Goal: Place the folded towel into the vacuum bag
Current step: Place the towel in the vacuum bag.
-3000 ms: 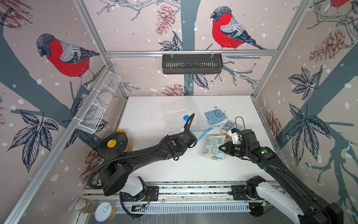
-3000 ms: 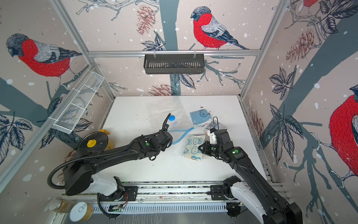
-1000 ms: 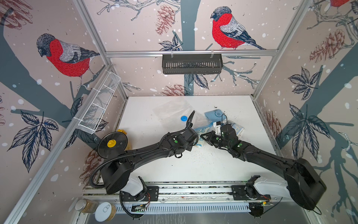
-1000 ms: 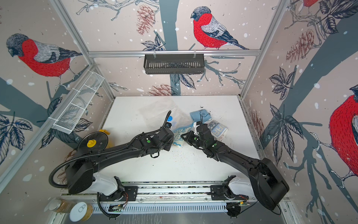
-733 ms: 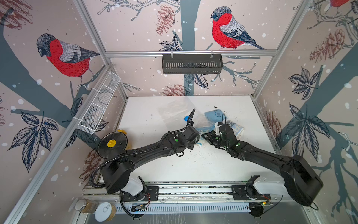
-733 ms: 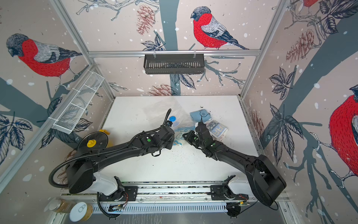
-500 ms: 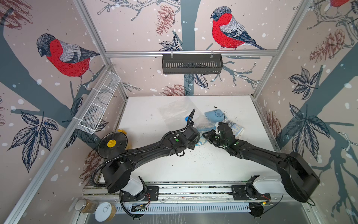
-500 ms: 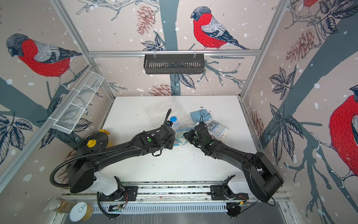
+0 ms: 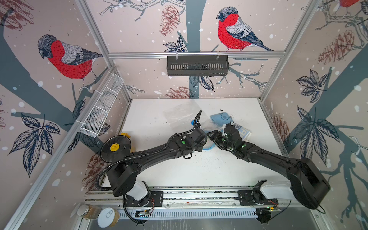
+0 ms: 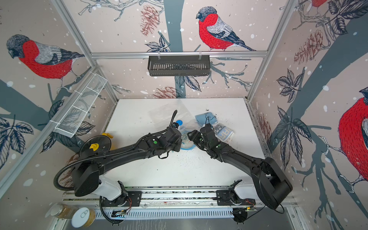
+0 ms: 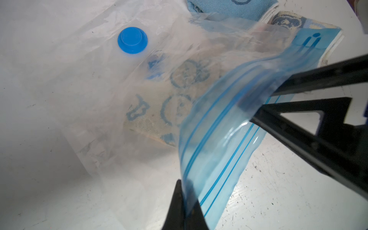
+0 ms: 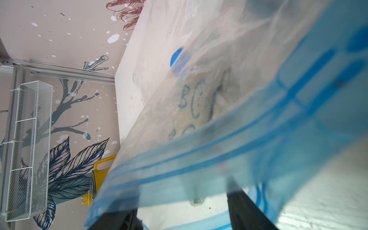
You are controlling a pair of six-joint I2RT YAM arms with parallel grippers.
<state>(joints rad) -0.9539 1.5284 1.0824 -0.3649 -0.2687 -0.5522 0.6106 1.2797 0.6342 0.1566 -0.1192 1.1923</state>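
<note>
The clear vacuum bag (image 11: 95, 83) lies on the white table with its blue valve cap (image 11: 132, 40) up. My left gripper (image 11: 184, 186) is shut on the upper lip of the blue zip strip (image 11: 219, 139) and holds the mouth raised. The folded towel (image 11: 169, 99), cream with blue prints, lies inside the bag beyond the strip. At the mouth my right gripper (image 12: 183, 215) is open, its black fingers (image 12: 245, 211) spread under the raised strip (image 12: 239, 149), with the towel (image 12: 197, 103) ahead of them. In both top views the two grippers (image 9: 205, 137) (image 10: 192, 137) meet mid-table.
A folded blue cloth (image 9: 221, 117) and another patterned cloth (image 9: 242, 131) lie just right of the bag. A black disc with a yellow knob (image 9: 115, 146) sits at the left edge. A wire basket (image 9: 101, 111) and a black rack (image 9: 197, 65) hang on the walls.
My right gripper carried the towel leftward into the bag mouth and has now opened, letting it go. The left gripper stays shut on the zip strip.
</note>
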